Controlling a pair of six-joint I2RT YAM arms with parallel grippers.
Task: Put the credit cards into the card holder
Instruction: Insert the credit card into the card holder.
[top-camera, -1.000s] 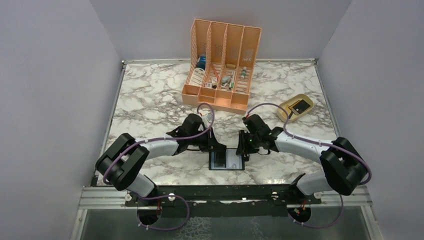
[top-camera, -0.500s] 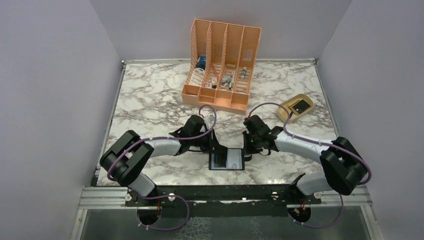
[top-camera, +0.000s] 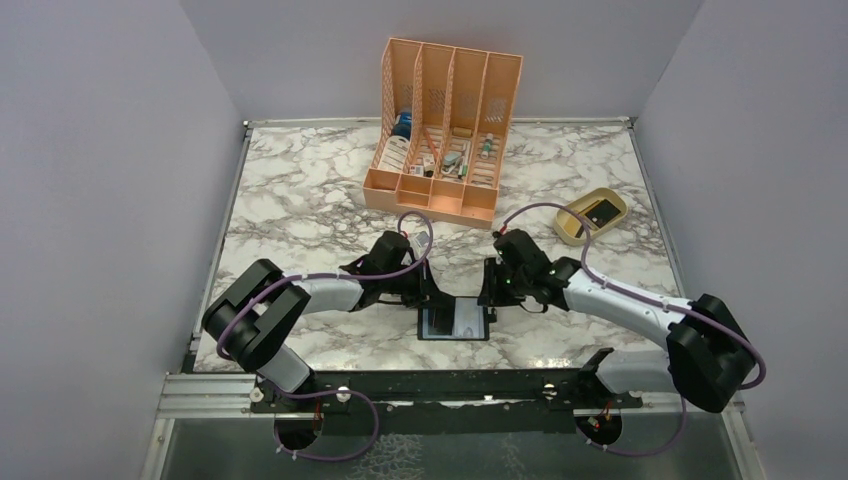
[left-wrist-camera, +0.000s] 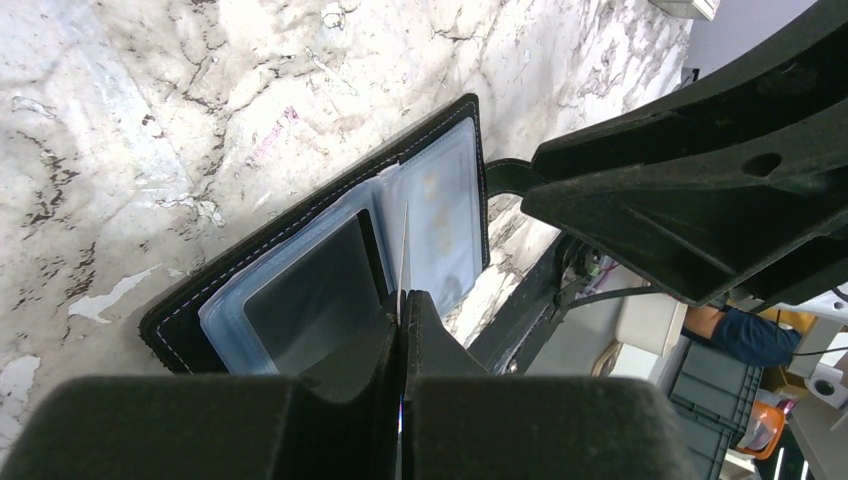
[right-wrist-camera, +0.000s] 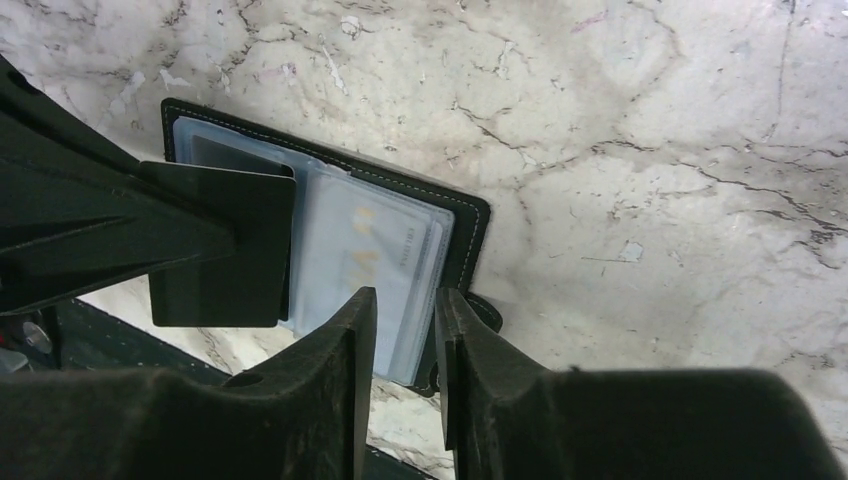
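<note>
Above card holder (top-camera: 453, 322), left gripper (left-wrist-camera: 402, 300) clamps card (right-wrist-camera: 222, 245).

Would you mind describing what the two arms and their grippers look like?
The left arm and right arm both have white link shells with chunky black joints; a purple cable loops along each. The left gripper and right gripper are matt black, with angular, tapering fingers.

I am poising my left gripper (top-camera: 432, 298) and right gripper (top-camera: 490, 303) at opposite ends of the open card holder (top-camera: 455, 323); an orange organizer (top-camera: 443, 130) is standing well beyond both.
</note>
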